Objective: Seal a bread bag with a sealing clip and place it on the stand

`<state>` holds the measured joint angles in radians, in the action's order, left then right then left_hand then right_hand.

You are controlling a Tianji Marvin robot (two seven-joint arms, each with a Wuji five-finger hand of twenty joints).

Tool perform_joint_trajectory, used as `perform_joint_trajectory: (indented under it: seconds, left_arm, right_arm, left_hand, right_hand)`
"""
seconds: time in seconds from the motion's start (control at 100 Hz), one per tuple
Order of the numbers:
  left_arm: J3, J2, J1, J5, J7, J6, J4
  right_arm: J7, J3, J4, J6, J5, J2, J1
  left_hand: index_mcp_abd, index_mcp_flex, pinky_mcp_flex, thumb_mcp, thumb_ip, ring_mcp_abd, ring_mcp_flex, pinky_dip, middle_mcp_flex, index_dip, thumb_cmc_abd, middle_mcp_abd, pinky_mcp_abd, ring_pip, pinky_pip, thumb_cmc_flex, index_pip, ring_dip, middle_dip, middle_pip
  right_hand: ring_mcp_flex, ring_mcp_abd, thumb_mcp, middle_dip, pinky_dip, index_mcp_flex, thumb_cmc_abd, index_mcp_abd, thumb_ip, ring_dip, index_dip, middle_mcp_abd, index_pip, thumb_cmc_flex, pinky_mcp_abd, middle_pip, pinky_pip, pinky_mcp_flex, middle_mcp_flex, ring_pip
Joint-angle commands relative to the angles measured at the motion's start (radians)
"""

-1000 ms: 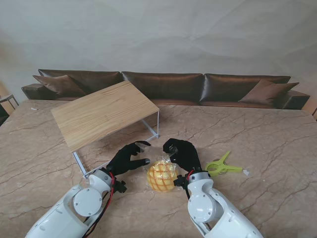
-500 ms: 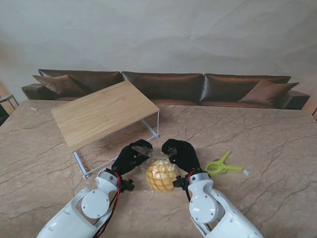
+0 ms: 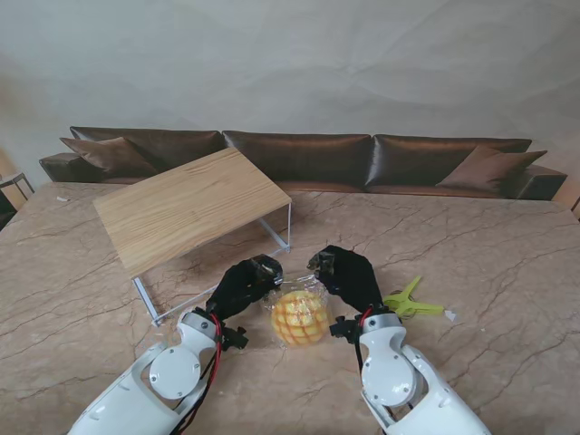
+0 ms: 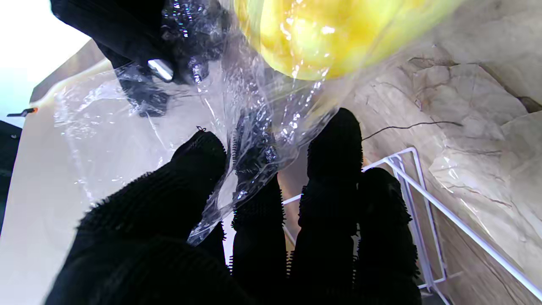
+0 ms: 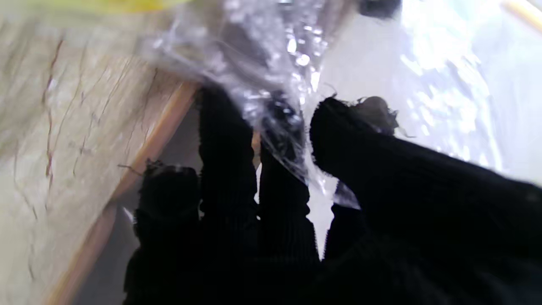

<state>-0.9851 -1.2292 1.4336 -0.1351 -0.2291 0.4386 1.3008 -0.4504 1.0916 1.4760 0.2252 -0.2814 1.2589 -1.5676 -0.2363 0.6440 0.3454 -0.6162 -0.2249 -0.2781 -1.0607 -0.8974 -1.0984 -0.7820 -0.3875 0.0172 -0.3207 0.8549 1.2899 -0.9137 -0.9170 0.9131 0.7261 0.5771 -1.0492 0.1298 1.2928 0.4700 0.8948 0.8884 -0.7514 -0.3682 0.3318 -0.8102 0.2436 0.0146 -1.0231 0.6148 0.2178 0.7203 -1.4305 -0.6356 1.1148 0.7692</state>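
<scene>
**A:** Where does the bag sit against the two hands?

**B:** The bread bag (image 3: 299,313) hangs between them. The left hand (image 3: 243,285) pinches the clear film at one side of the mouth, the right hand (image 3: 347,276) pinches the other side, and the bun sags just nearer to me than both sets of fingers. The left wrist view shows the film caught between thumb and fingers (image 4: 258,199); the right wrist view, though blurred, shows the same.

**A:** So both are clamped on plastic?

**B:** Yes, both closed on the bag's open top. That top runs across from one hand to the other, and this line is what the clip has to cross.

**A:** And the clip?

**B:** The sealing clip (image 3: 408,304), lime green, lies on the marble table (image 3: 507,272) just right of the right hand, its long axis pointing away to the right. The right hand is much the nearer one, so I judge it would fetch the clip while the left holds the neck.

**A:** The stand?

**B:** The stand (image 3: 186,208) is beyond the left hand, to its left.

**A:** How does the bag look?

**B:** Clear, crinkled, glinting; a golden, cross-hatched bun weighs it down. Unsealed yet.
</scene>
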Motion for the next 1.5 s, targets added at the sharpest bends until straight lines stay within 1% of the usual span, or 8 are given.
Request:
perform_joint_trajectory:
  seconds: [0.0, 0.2, 0.58, 0.84, 1.29, 1.35, 1.43, 1.49]
  left_arm:
    - [-0.005, -0.001, 0.0, -0.002, 0.01, -0.003, -0.002]
    - [-0.002, 0.0, -0.001, -0.029, -0.004, 0.018, -0.008]
    - [-0.004, 0.0, 0.002, -0.112, -0.056, 0.051, -0.007]
    - [0.005, -0.004, -0.009, -0.145, -0.084, 0.071, -0.029]
    - [0.015, -0.008, -0.015, -0.206, -0.132, 0.083, -0.048]
    - [0.018, -0.009, -0.017, -0.215, -0.141, 0.089, -0.054]
    - [0.022, -0.011, -0.017, -0.217, -0.147, 0.099, -0.062]
    - [0.025, -0.012, -0.019, -0.224, -0.151, 0.106, -0.068]
  right_arm:
    - [0.042, 0.016, 0.035, 0.021, 0.092, -0.008, -0.025]
    - [0.164, 0.086, 0.109, 0.03, 0.231, -0.029, -0.082]
    - [0.257, 0.165, 0.243, -0.163, 0.312, -0.045, -0.092]
    - [0.386, 0.169, 0.288, -0.355, 0.363, -0.063, -0.047]
    - [0.629, 0.106, 0.25, -0.42, 0.148, -0.138, 0.006]
    - [0.619, 0.092, 0.241, -0.424, 0.12, -0.138, 0.008]
    - [0.59, 0.073, 0.22, -0.417, 0.106, -0.132, 0.013]
    - [0.577, 0.065, 0.205, -0.405, 0.113, -0.128, 0.016]
  left_hand:
    - [-0.121, 0.109, 0.004, -0.038, 0.077, -0.001, -0.029, -0.024, -0.021, -0.109, 0.122, -0.005, -0.014, 0.014, 0.046, -0.049, -0.143, -0.007, -0.014, 0.03]
    - [-0.13, 0.112, 0.003, -0.033, 0.081, 0.014, -0.026, -0.014, -0.019, -0.174, 0.132, 0.037, 0.002, 0.013, 0.037, -0.047, -0.158, -0.003, 0.036, 0.09]
    - [-0.144, 0.115, -0.003, -0.033, 0.077, 0.024, -0.017, -0.007, -0.014, -0.199, 0.126, 0.053, 0.014, 0.015, 0.038, -0.043, -0.149, 0.0, 0.061, 0.099]
    - [-0.15, 0.124, -0.006, -0.032, 0.071, 0.023, -0.011, -0.002, -0.013, -0.205, 0.124, 0.055, 0.017, 0.008, 0.032, -0.048, -0.144, -0.002, 0.067, 0.093]
    - [-0.151, 0.123, -0.011, -0.03, 0.067, 0.024, -0.005, 0.001, -0.011, -0.197, 0.12, 0.059, 0.027, 0.006, 0.03, -0.047, -0.13, -0.002, 0.071, 0.085]
    - [-0.155, 0.122, -0.011, -0.027, 0.066, 0.028, -0.004, 0.001, -0.011, -0.194, 0.121, 0.06, 0.027, 0.004, 0.029, -0.046, -0.127, -0.002, 0.071, 0.083]
    - [-0.154, 0.123, -0.016, -0.026, 0.064, 0.026, 0.003, 0.003, -0.008, -0.191, 0.12, 0.061, 0.031, 0.0, 0.025, -0.048, -0.127, -0.004, 0.071, 0.079]
    - [-0.156, 0.122, -0.018, -0.023, 0.061, 0.028, 0.007, 0.004, -0.005, -0.188, 0.121, 0.064, 0.034, -0.004, 0.022, -0.05, -0.125, -0.005, 0.072, 0.076]
  right_hand:
    - [0.145, -0.025, 0.065, 0.025, 0.004, 0.008, -0.001, -0.032, -0.016, 0.021, 0.051, -0.027, 0.032, 0.043, -0.014, -0.056, 0.12, 0.156, -0.142, -0.073]
    - [0.384, -0.021, 0.089, -0.035, -0.033, -0.123, -0.007, 0.011, -0.047, 0.121, 0.036, -0.03, 0.062, -0.161, -0.008, -0.064, 0.393, 0.415, -0.351, -0.197]
    - [0.327, -0.006, -0.186, -0.112, -0.056, -0.125, 0.263, 0.115, -0.162, 0.224, 0.073, 0.012, 0.188, -0.431, 0.011, -0.121, 0.41, 0.392, -0.349, -0.323]
    - [0.365, 0.015, -0.311, -0.131, -0.083, -0.175, 0.324, 0.18, -0.229, 0.243, 0.19, 0.025, 0.363, -0.468, -0.009, -0.157, 0.369, 0.406, -0.386, -0.349]
    - [0.526, -0.01, -0.663, -0.142, -0.043, -0.636, 0.19, 0.362, -0.229, 0.263, -0.01, 0.001, 0.509, -0.245, -0.056, -0.119, 0.424, 0.464, -0.668, -0.406]
    - [0.513, -0.012, -0.638, -0.105, -0.038, -0.655, 0.171, 0.379, -0.222, 0.245, -0.028, -0.005, 0.495, -0.215, -0.059, -0.044, 0.418, 0.45, -0.659, -0.372]
    - [0.493, -0.019, -0.215, 0.0, -0.038, -0.642, -0.025, 0.375, -0.151, 0.196, -0.058, -0.029, 0.456, -0.322, -0.057, 0.074, 0.398, 0.431, -0.613, -0.293]
    - [0.485, -0.021, -0.132, 0.085, -0.044, -0.588, -0.082, 0.348, -0.134, 0.141, -0.05, -0.045, 0.414, -0.331, -0.052, 0.147, 0.389, 0.431, -0.563, -0.213]
